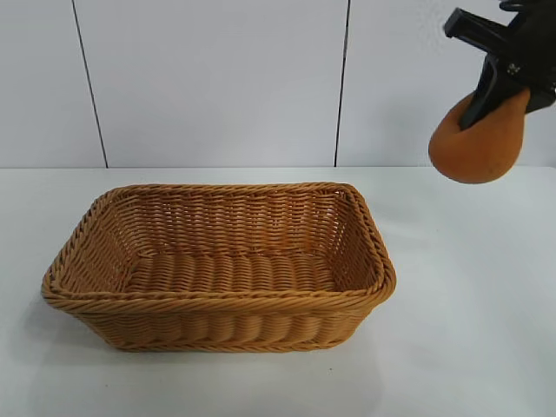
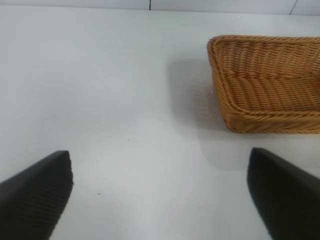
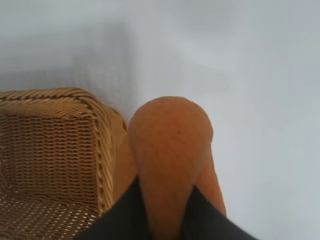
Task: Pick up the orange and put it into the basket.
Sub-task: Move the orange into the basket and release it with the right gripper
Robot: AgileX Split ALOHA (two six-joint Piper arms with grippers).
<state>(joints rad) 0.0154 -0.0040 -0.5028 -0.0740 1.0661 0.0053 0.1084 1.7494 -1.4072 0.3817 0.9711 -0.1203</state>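
The orange (image 1: 482, 143), dull and smooth, hangs in the air at the upper right of the exterior view, above and to the right of the basket. My right gripper (image 1: 495, 91) is shut on the orange's upper part, squeezing it between black fingers (image 3: 125, 212). In the right wrist view the orange (image 3: 170, 150) hangs just outside the basket's corner (image 3: 102, 130). The tan woven basket (image 1: 217, 304) sits on the white table with nothing in it. My left gripper (image 2: 160, 190) hovers open over bare table, beside the basket's end (image 2: 225, 95).
The white table (image 1: 469, 330) spreads around the basket on all sides. A pale panelled wall (image 1: 217, 78) stands behind it.
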